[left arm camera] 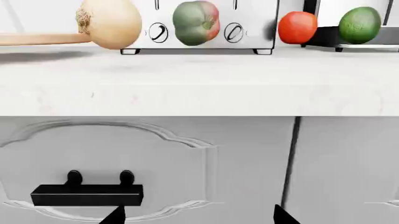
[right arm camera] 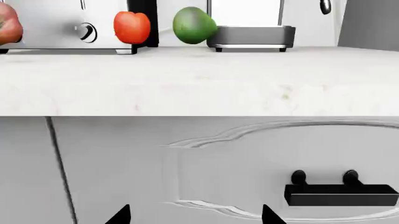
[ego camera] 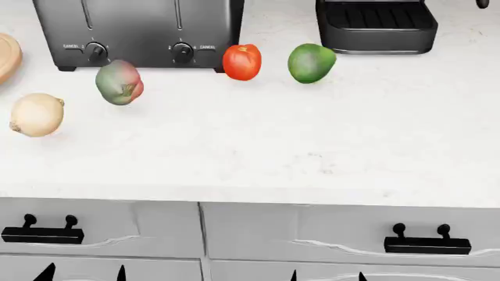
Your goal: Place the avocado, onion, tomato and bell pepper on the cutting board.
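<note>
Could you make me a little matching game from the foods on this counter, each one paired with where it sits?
Things:
1. onion
2. bell pepper
3. tomato
4. avocado

Places:
A. by the toaster's right front corner
B. in front of the toaster's left knob
C. nearest the cutting board, far left
D. in front of the black appliance

Pairs: 1-C, 2-B, 3-A, 4-D

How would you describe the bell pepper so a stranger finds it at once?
Find the black toaster at the back of the counter. The pepper lies just in front of its left knob. Unlike the cream onion and the plain green avocado, it is lobed, grey-green with a red blush.
</note>
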